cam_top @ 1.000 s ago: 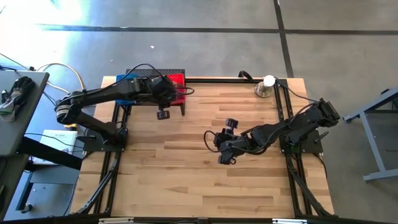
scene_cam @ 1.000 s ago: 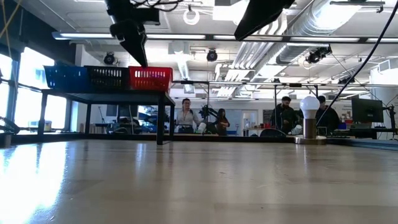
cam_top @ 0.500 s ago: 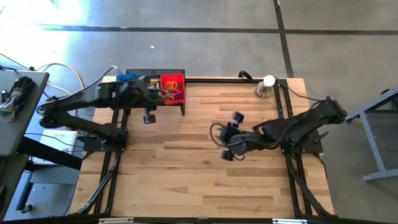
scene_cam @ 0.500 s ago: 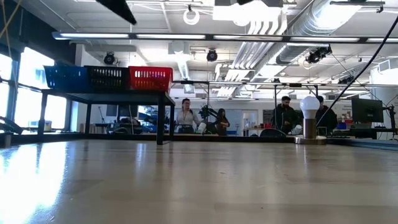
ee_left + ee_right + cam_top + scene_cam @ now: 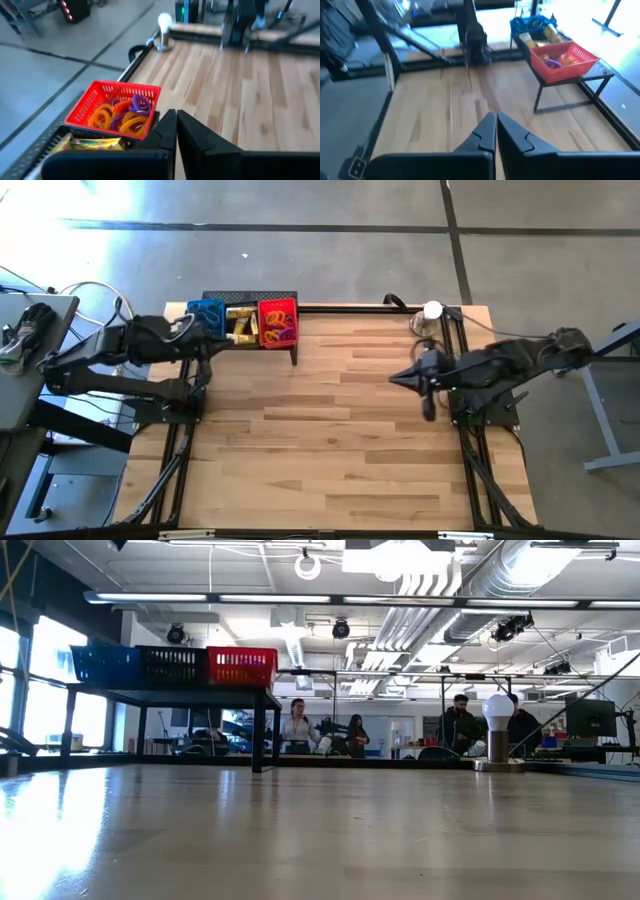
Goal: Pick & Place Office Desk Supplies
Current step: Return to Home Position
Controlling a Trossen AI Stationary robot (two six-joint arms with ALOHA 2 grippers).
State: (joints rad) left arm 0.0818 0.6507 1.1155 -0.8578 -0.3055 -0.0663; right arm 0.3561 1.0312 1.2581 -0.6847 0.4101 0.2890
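Found supplies binned on shelf (image 5: 250,297) at back-left corner of table (image 5: 330,440): loops (image 5: 120,117) in red bin (image 5: 85,105), boxes (image 5: 240,326) alongside, kept off the worktop. Noted left gripper (image 5: 176,112) just beside shelf, right gripper (image 5: 496,116) over table's right side. Both pinched closed, empty — judged homing, sorting apparently complete.

a black mesh shelf (image 5: 250,298) and white light bulb on a silver base (image 5: 424,326) stand at the table's (image 5: 330,450) far edge.

An industrial lab: exposed ceiling ducts (image 5: 541,564), concrete floor (image 5: 340,255), people (image 5: 298,726) at workbenches.
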